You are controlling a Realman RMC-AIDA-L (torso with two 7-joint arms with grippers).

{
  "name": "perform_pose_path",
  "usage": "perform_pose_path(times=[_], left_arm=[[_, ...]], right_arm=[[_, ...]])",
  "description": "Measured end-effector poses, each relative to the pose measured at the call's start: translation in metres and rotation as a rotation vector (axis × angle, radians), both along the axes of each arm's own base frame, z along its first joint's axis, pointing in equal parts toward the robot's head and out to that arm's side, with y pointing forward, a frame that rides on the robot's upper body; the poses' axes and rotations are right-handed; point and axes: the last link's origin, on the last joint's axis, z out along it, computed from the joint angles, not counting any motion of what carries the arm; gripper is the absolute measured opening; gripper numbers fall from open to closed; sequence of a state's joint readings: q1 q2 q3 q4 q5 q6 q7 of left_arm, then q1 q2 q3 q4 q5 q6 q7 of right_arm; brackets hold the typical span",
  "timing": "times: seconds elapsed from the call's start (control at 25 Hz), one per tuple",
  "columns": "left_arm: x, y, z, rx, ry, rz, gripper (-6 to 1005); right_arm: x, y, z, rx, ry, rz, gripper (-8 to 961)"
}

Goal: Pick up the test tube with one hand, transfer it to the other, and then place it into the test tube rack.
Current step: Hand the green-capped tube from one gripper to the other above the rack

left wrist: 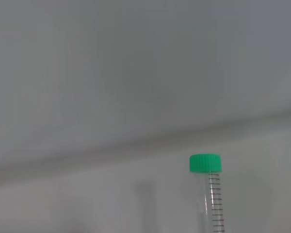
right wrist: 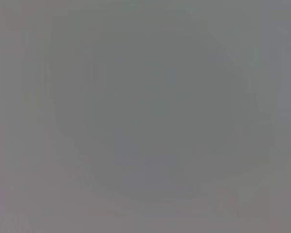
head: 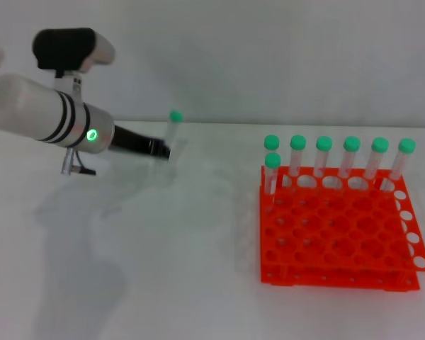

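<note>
My left gripper [head: 163, 149], black on the white-silver arm with black bands and a green light, is shut on the test tube [head: 173, 138]. It holds the tube upright above the table's far left, green cap [head: 175, 115] on top. The tube also shows in the left wrist view [left wrist: 214, 199], with its cap [left wrist: 205, 163] and its graduation marks. The orange-red test tube rack [head: 340, 234] sits on the table to the right, well apart from the gripper. The right gripper is out of view, and the right wrist view shows only plain grey.
Several green-capped tubes [head: 324, 152] stand upright along the rack's back row, with one more [head: 272, 170] just in front at its left end. The white table [head: 163, 269] spreads between my left arm and the rack. A pale wall is behind.
</note>
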State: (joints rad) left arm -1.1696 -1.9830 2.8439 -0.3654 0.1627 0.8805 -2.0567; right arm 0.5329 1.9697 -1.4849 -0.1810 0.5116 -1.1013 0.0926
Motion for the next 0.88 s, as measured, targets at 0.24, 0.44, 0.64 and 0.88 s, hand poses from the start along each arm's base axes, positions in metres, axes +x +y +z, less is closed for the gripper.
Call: perform_pose_path(times=[0.24,0.44,0.64,0.88], left_arm=[[-0.008,0.000,0.018,0.249,-0.230,-0.176,197],[-0.016,-0.035,0.020,0.486,-0.326,-0.462,197],[-0.007,-0.067,0.002,0.593,-0.306,-0.723,196],[0.022,-0.085,-0.034,0.611,-0.258,-0.920,196]], right_arm=[[0.001,-0.007,0.001,0.022,0.006,0.018,752],[0.012,-0.014,0.012,-0.007,0.145,0.081,751],[0.022,-0.022,0.032,-0.128,0.272,0.187,751],[0.009,-0.024,0.048,-0.399,0.318,0.354,751]])
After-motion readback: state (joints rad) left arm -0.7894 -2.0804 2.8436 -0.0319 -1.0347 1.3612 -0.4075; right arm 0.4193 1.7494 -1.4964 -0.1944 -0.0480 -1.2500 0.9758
